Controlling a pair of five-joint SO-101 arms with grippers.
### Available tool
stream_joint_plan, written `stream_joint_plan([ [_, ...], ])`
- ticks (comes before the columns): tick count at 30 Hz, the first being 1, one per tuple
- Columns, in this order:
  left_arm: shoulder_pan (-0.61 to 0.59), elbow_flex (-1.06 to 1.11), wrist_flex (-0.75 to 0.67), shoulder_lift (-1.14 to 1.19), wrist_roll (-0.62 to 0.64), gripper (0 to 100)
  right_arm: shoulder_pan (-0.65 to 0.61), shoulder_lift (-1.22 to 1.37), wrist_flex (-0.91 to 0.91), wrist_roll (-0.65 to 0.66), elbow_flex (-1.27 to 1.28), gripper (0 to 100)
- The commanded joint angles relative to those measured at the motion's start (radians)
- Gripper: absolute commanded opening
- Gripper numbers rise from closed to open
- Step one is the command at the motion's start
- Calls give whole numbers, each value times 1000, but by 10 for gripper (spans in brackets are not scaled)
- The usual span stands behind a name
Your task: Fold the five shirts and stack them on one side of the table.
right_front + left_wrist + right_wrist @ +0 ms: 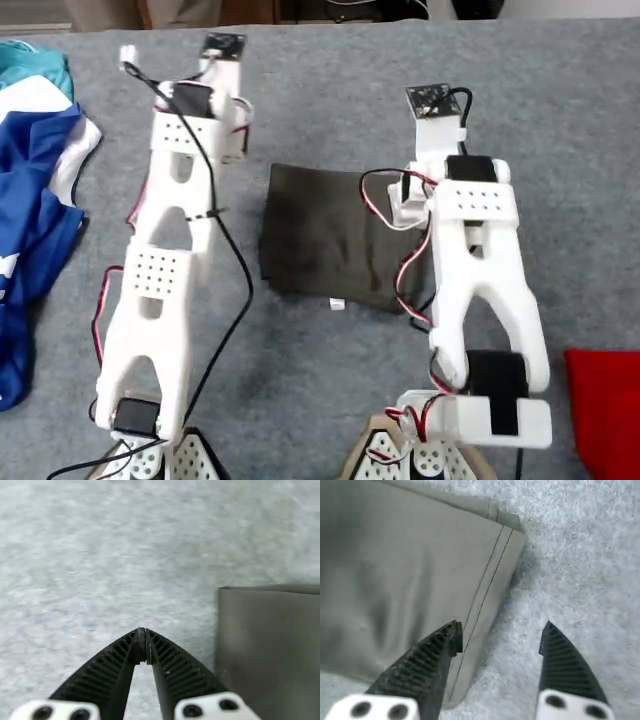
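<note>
Likely soft, light and limp, the folded olive shirt [410,570] lies between both arms' jaws. The right jaws gape wide astride its stitched hem, probably the best place to pinch all layers. The left jaws, closed and empty, sit just beside its opposite edge.

Olive shirt [325,235]: folded flat, lies at centre. Blue-and-white shirts [30,220]: crumpled heap, far left. Red shirt [605,410]: right edge.

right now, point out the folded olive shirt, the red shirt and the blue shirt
folded olive shirt [315,235], high view, middle of its top face
red shirt [608,410], high view, middle of the part in frame
blue shirt [30,230], high view, blue fabric of the crumpled heap
</note>
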Motion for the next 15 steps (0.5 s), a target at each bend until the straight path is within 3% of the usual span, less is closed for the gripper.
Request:
stream_joint_plan([
  [1, -44, 40, 12, -133, -8, 61, -13, 56, -69, -51, -4, 273],
  [9, -52, 193, 11, -240, -11, 71, -62, 277, -161, -84, -30, 274],
  [15, -60, 203, 11, -240, -11, 71, -59, 446, -72, -84, -199, 218],
])
